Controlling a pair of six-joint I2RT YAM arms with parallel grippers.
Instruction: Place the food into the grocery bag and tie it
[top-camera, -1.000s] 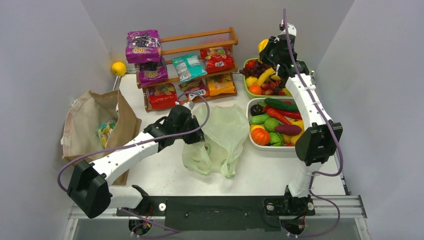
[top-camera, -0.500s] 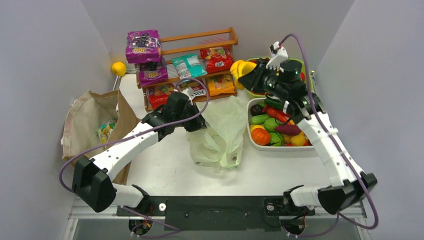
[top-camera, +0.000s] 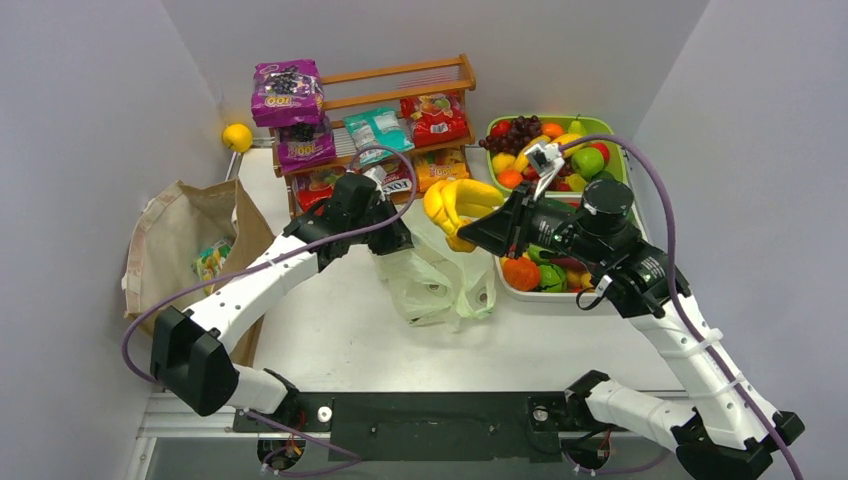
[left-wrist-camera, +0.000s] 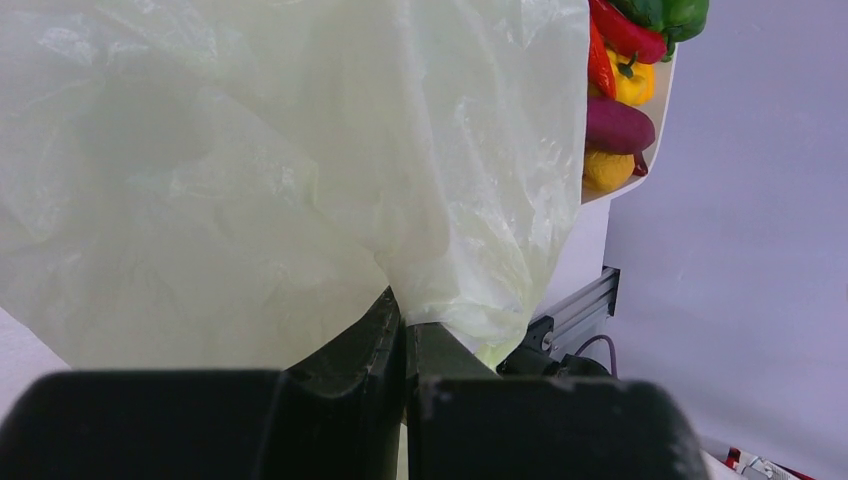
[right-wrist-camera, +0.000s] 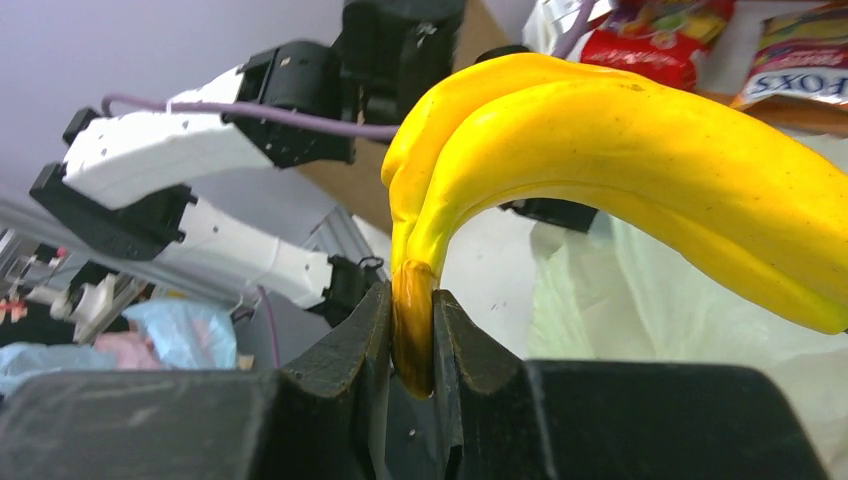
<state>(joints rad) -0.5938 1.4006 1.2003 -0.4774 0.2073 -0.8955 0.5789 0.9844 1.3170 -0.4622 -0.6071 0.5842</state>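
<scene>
While pinched at its stem by the right tool (right-wrist-camera: 412, 340), the banana bunch (right-wrist-camera: 620, 150) gleams yellow.

Bright, even overhead light casts soft shadows on the table (top-camera: 340, 340), leaves a mild sheen on the banana bunch (right-wrist-camera: 620, 150), and the right wrist background is blurred.

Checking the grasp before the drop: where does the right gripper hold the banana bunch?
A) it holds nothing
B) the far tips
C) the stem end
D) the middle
C: in the right wrist view the right gripper pinches the brownish stem end of the banana bunch, and the fruit curves up and away from it.
</scene>
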